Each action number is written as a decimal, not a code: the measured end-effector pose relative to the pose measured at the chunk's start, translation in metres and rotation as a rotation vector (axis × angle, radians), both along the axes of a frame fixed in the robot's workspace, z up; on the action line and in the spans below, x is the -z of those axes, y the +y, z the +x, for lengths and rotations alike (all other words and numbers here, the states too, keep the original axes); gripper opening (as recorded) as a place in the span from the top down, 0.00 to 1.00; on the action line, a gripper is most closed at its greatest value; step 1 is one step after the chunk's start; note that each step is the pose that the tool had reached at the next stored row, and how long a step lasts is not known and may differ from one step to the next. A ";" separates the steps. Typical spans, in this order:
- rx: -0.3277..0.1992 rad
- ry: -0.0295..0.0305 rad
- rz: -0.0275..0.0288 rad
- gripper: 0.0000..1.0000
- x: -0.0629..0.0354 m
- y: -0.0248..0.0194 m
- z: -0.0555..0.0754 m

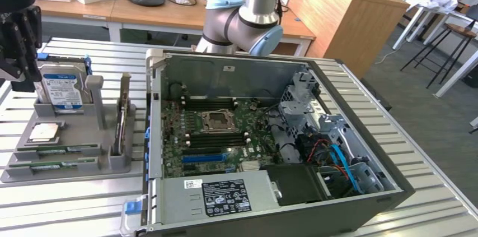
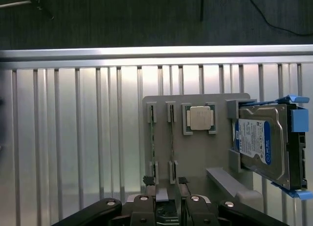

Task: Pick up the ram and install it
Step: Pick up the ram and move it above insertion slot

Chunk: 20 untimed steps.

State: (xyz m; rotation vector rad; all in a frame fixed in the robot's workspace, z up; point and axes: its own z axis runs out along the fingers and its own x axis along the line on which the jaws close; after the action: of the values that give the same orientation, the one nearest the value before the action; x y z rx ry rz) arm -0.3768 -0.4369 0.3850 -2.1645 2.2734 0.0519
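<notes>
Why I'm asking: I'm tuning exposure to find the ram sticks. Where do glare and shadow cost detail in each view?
Wrist view: a bright glare band runs along the table edge, while the grey holder and the ram sticks in it are evenly lit. Exterior view: the table's slats shine pale, and the computer case interior sits in shade.

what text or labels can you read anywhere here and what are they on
No text is clear enough to quote.
hard drive: blue-white label, print too small to read.
power supply: black label and white barcode sticker, both too small.
ram sticks: any print too small.
processor: no legible marking.
</notes>
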 end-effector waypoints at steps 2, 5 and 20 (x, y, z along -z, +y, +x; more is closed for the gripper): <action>0.000 -0.0004 0.0006 0.70 0.0009 0.0000 0.000; 0.000 0.0000 0.0026 0.70 0.0057 0.0001 0.000; 0.000 -0.0001 0.0046 0.70 0.0348 0.0000 0.000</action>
State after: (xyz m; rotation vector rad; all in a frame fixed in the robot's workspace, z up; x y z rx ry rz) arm -0.3768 -0.4368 0.3503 -2.1623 2.2710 0.0570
